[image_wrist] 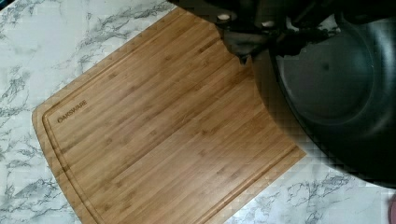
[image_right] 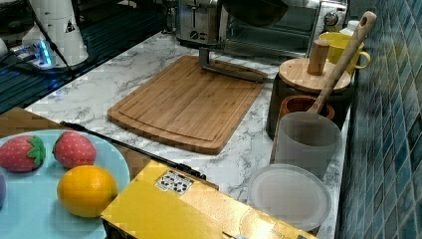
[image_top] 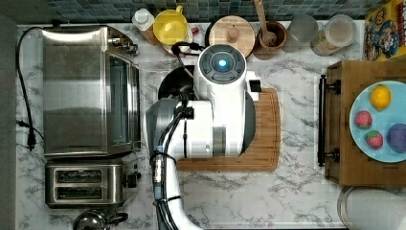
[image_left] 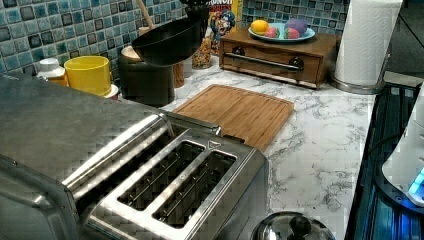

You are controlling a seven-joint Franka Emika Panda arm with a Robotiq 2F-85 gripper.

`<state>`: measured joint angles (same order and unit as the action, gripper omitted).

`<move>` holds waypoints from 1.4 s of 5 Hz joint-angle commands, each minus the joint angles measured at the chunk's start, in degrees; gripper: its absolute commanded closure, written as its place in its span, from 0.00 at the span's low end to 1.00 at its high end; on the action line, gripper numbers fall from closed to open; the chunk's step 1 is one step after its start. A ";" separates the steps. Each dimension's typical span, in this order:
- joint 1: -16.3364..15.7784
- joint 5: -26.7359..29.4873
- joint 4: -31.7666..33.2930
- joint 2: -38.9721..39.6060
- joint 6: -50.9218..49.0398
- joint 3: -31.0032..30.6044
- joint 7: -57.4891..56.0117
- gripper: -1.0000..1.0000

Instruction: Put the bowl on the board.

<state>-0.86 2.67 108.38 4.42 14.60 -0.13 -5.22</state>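
Observation:
The glossy black bowl [image_left: 165, 42] hangs tilted in the air above the counter, by the black pot. It also appears as the bowl [image_wrist: 336, 84] in the wrist view and the bowl [image_top: 173, 82] half under the arm in the top view. My gripper [image_wrist: 245, 42] is shut on its rim, and in the left view the gripper [image_left: 197, 7] sits at the bowl's upper edge. The light wooden board [image_left: 240, 112] lies bare on the marble. The board [image_wrist: 154, 135] is below and beside the bowl; the arm covers much of the board [image_top: 268, 139] in the top view.
A toaster oven [image_top: 88, 91] and toaster [image_top: 88, 184] stand at the top view's left. A lidded black pot [image_top: 232, 33], yellow mug [image_top: 170, 26] and pestle cup [image_top: 272, 34] line the back. A wooden tray [image_top: 344, 124] with fruit plate is at the top view's right.

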 commanded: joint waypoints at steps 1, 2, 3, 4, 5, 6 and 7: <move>0.87 0.28 0.30 0.46 0.16 0.27 0.42 1.00; 2.41 1.30 2.17 -0.18 1.65 2.04 0.91 1.00; 4.97 2.68 4.71 -1.11 3.51 4.59 2.26 1.00; 6.35 4.16 7.35 -1.92 5.30 7.62 4.94 1.00; 6.82 3.84 9.55 -2.16 7.34 9.20 6.99 1.00; 6.43 3.06 14.83 -4.62 13.12 11.31 11.47 1.00; 6.47 2.25 20.66 -7.52 17.88 11.82 15.67 1.00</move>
<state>5.51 4.43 124.89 5.05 29.85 12.82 5.51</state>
